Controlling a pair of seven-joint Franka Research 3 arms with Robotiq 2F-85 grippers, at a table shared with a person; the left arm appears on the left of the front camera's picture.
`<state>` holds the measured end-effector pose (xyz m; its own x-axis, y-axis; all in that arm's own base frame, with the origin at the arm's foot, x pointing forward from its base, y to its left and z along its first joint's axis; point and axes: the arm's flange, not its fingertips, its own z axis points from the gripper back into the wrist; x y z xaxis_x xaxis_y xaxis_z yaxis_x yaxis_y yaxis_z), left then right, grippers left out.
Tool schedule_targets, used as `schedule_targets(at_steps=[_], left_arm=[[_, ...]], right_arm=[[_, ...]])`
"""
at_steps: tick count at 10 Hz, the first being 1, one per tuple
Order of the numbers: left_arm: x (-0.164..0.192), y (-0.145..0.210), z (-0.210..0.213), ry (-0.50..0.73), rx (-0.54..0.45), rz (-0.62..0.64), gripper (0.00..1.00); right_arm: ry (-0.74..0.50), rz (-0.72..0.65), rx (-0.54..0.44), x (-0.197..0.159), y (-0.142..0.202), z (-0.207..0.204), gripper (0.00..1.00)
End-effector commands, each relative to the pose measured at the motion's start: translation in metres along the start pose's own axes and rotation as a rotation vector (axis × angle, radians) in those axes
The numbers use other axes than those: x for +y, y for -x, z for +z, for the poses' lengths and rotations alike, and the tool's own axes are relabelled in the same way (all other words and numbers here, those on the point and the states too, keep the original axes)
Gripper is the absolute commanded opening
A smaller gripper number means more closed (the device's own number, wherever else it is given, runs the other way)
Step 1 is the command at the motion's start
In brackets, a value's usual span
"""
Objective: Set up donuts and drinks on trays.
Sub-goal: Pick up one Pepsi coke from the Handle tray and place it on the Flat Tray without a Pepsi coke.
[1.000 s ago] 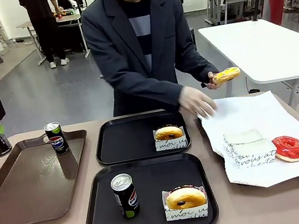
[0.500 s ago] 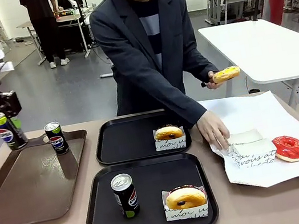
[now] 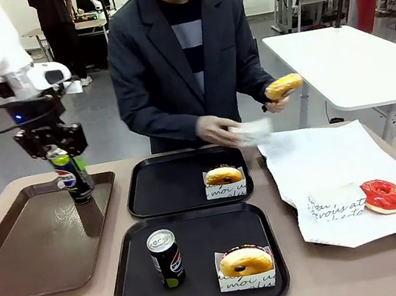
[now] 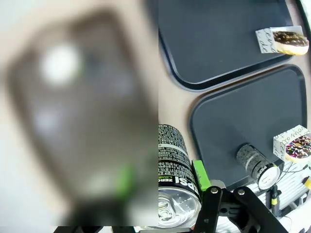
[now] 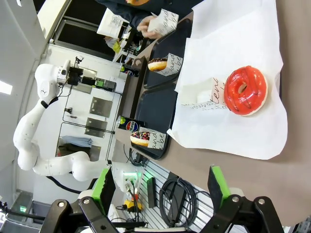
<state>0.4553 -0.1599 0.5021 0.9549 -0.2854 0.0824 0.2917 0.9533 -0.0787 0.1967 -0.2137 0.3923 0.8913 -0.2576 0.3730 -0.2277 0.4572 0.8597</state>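
Observation:
My left gripper (image 3: 61, 153) is shut on a black soda can (image 3: 69, 172) with green marking and holds it above the far right corner of the brown tray (image 3: 31, 246). The left wrist view shows that can (image 4: 176, 179) between the fingers. Two black trays lie in the middle. The near tray (image 3: 130, 283) carries a can (image 3: 165, 259) and a chocolate donut (image 3: 244, 261) in a paper holder. On the far tray (image 3: 160, 193) sits one donut (image 3: 223, 175). My right gripper (image 5: 160, 194) stands open, off the table's side.
A person at the far side holds a yellow donut (image 3: 283, 87) in one hand and a white paper holder (image 3: 253, 132) in the other. A red donut (image 3: 384, 195) and another holder lie on white paper (image 3: 338, 161) at the right.
My left arm has carried the can rightward from beyond the brown tray's left side to above its far right corner. The person lifted a paper holder off the white paper.

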Motion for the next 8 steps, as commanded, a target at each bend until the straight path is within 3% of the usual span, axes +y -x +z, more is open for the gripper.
schedule_targets(at_steps=[1,4,5,6,8], left_arm=[[-0.009,-0.005,-0.016,0.033,-0.015,-0.045,0.58],[0.008,0.004,-0.012,0.069,0.027,-0.091,0.58],[0.01,0.01,-0.014,0.048,-0.013,-0.09,0.58],[-0.007,-0.003,-0.024,0.022,0.027,-0.075,0.58],[-0.007,-0.003,-0.024,0.022,0.027,-0.075,0.58]], right_arm=[[-0.019,0.015,-0.019,0.0,-0.002,0.001,1.0],[-0.019,0.015,-0.019,0.0,-0.002,0.001,1.0],[-0.019,0.015,-0.019,0.0,-0.002,0.001,1.0],[-0.019,0.015,-0.019,0.0,-0.002,0.001,1.0],[-0.019,0.015,-0.019,0.0,-0.002,0.001,1.0]])
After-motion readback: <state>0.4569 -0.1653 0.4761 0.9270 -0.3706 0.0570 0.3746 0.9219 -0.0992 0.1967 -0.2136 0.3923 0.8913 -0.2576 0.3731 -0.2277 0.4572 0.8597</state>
